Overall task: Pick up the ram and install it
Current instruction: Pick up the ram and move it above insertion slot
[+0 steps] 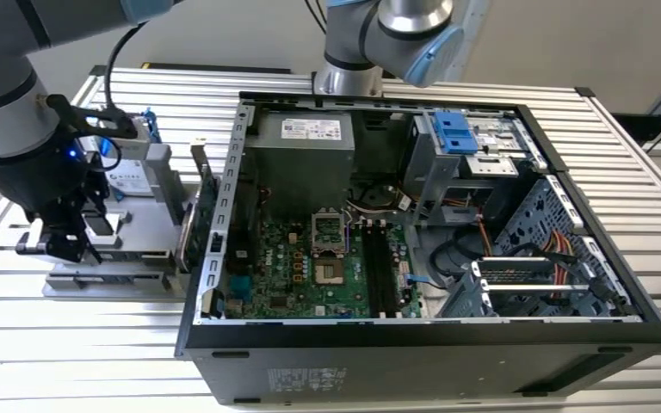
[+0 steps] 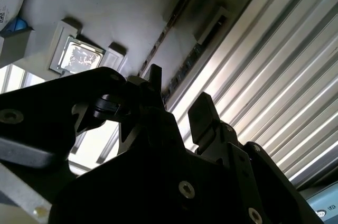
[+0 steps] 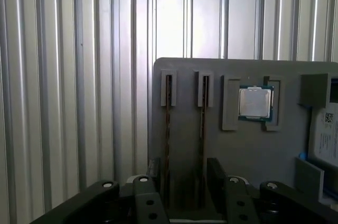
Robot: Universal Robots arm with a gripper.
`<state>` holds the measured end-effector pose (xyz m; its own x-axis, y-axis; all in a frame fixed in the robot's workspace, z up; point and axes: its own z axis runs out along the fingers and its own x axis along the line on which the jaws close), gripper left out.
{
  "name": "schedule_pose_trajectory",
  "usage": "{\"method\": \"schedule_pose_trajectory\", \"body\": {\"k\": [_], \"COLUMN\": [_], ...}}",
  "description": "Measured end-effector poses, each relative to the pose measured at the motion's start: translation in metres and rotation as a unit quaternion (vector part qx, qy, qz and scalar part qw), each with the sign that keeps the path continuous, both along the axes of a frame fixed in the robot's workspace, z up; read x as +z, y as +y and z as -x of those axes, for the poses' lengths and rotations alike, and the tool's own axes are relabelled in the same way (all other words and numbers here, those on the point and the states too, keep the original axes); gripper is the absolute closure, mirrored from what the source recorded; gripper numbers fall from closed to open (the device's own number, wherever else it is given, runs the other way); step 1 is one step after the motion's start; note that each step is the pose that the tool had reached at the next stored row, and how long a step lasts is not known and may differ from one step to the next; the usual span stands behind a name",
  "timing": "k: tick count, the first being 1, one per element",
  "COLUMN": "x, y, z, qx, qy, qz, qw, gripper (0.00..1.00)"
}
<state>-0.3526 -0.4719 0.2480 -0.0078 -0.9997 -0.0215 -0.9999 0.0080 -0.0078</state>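
Two thin ram sticks stand on edge in parallel slots of a grey holder (image 3: 185,76), one stick (image 3: 168,129) beside the other (image 3: 203,129). They also appear as dark strips (image 2: 174,28) in the second wrist view. My gripper (image 3: 185,176) hangs open just above the holder, at the near ends of both sticks, which fall within the span of its black fingers (image 3: 153,168). Nothing is held. In the exterior view the gripper (image 1: 61,245) is over the holder (image 1: 113,262), at the exterior view's left of the open computer case (image 1: 423,335).
A processor chip (image 3: 255,102) sits in a pocket of the holder beside the sticks. A silver hard drive (image 1: 135,176) sits in the holder too, and a green card (image 1: 199,219) stands between the holder and the case. The motherboard's empty long slots (image 1: 379,271) lie inside the case. The table is ribbed metal (image 3: 79,76).
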Motion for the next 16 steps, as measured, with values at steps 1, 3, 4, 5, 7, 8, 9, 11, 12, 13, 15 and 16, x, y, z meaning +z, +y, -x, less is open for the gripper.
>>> {"method": "schedule_pose_trajectory", "body": {"k": [1,3,4,5,7,8,9,11,12,13,15,16], "x": [-0.0007,-0.0026,-0.0035,-0.0044,-0.0065,-0.0073,-0.0082,-0.0097,-0.0104,-0.0111,-0.0125,-0.0132], "y": [0.0,0.0,0.0,0.0,0.0,0.0,0.0,0.0,0.0,0.0,0.0,0.0], "z": [0.0,0.0,0.0,0.0,0.0,0.0,0.0,0.0,0.0,0.0,0.0,0.0], "qx": [0.0,0.0,0.0,0.0,0.0,0.0,0.0,0.0,0.0,0.0,0.0,0.0], "qy": [0.0,0.0,0.0,0.0,0.0,0.0,0.0,0.0,0.0,0.0,0.0,0.0], "qz": [0.0,0.0,0.0,0.0,0.0,0.0,0.0,0.0,0.0,0.0,0.0,0.0], "qw": [1.0,1.0,1.0,1.0,1.0,1.0,1.0,1.0,1.0,1.0,1.0,1.0], "gripper": [0.0,0.0,0.0,0.0,0.0,0.0,0.0,0.0,0.0,0.0,0.0,0.0]}}
